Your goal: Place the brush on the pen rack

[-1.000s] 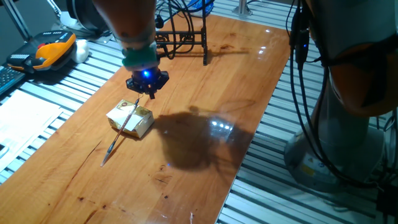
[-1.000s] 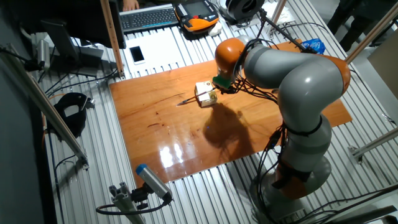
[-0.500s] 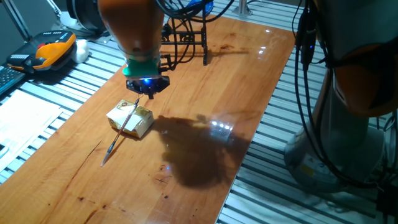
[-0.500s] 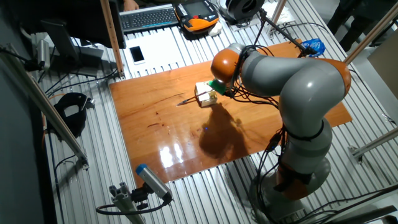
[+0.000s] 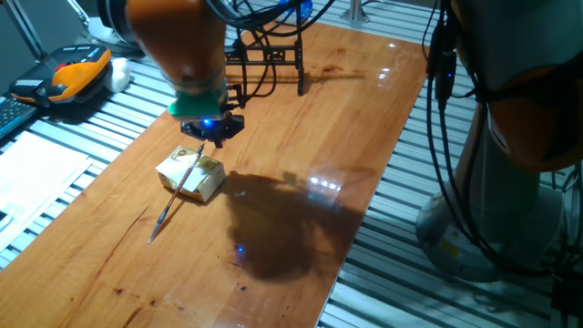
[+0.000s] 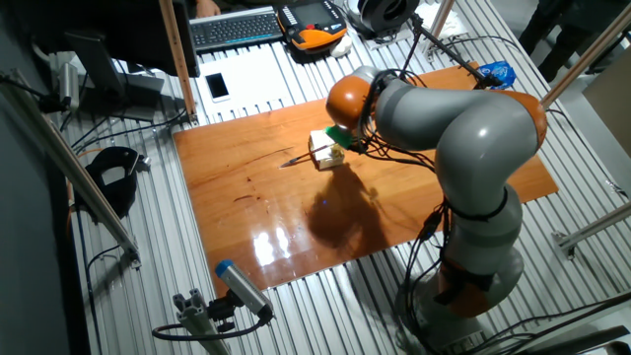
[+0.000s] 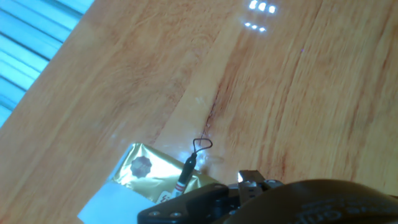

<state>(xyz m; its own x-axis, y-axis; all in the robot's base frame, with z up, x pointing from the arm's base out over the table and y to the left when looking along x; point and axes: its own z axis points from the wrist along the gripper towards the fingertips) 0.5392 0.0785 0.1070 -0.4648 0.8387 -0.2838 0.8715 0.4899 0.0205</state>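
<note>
The brush (image 5: 179, 189) lies tilted across a yellowish box (image 5: 192, 176), its dark tip resting on the table toward the near left. My gripper (image 5: 212, 133) hangs just above the brush's loop end, at the far right of the box, a blue light glowing on it. It holds nothing, and its jaws are shut. In the hand view the brush's loop (image 7: 200, 146) and upper shaft lie over the box (image 7: 146, 176), with the gripper body dark at the bottom edge. The pen rack (image 5: 271, 60) stands at the table's far end. From the other side the box (image 6: 324, 150) shows beside my wrist.
A wooden table (image 5: 301, 137) sits on a slatted metal bench. An orange and black handheld unit (image 5: 75, 73) and a keyboard lie off the table to the left. Cables (image 5: 446, 109) hang along the arm's base on the right.
The arm has swung leftward and the gripper has shifted slightly left above the brush's loop end. Its shadow has slid toward the near edge. Brush and box have not moved.
</note>
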